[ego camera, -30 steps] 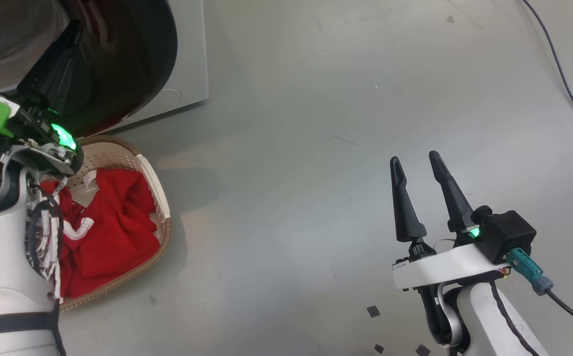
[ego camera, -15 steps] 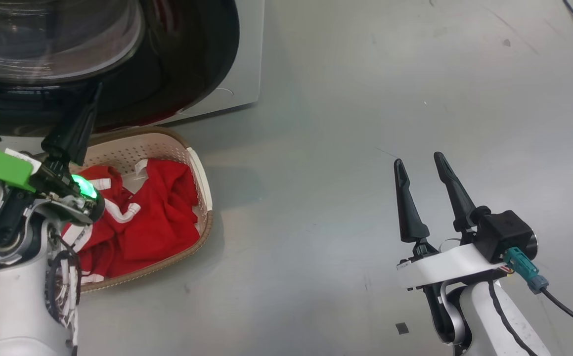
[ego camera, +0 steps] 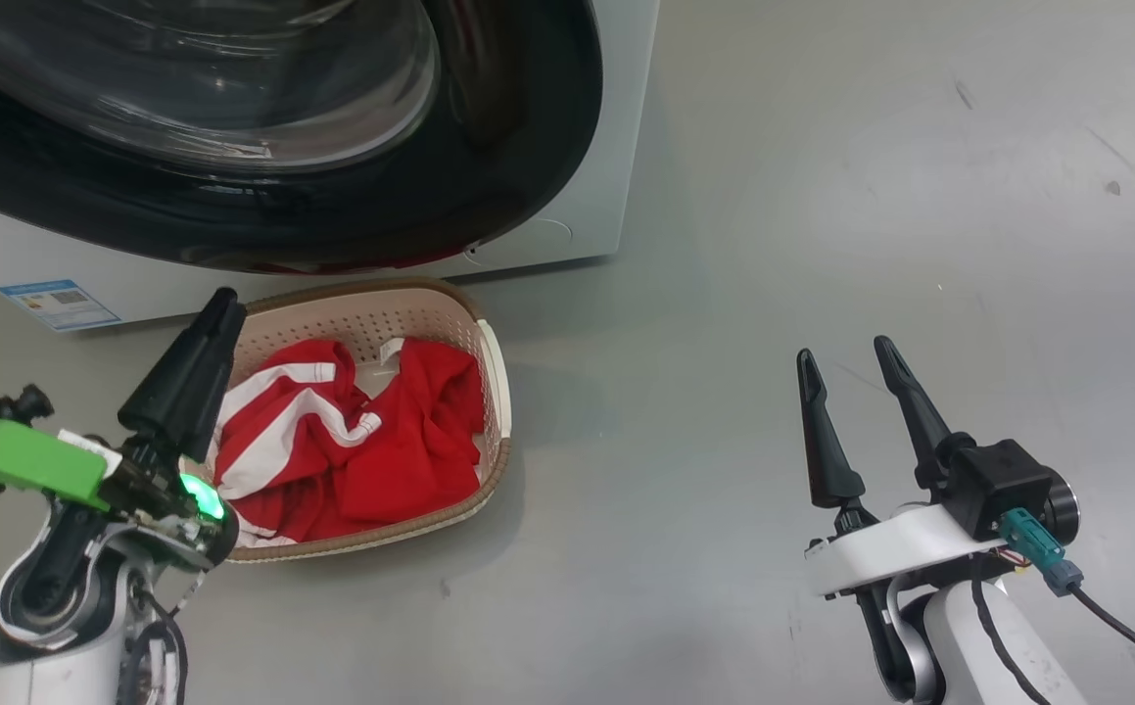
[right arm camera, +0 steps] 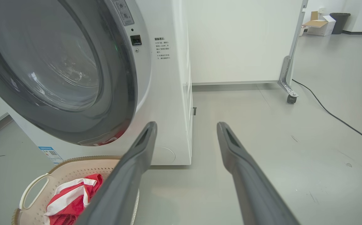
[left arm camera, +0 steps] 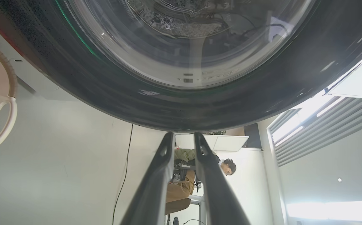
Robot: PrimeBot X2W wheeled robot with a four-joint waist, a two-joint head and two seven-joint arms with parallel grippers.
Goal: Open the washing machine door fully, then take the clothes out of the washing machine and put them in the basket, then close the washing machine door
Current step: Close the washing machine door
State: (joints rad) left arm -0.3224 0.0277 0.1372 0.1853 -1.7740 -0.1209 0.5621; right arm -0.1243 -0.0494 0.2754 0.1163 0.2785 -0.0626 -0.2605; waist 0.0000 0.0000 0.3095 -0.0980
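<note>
You have a smooth grey floor under everything. In the lower left of the head view, the left gripper points up toward the washing machine door. Its fingers stand only a little apart, with nothing between them. The door sits in the upper left, on the white washing machine. Just below it, the basket holds the red clothes. In the lower right, the right gripper is spread wide and empty.
</note>
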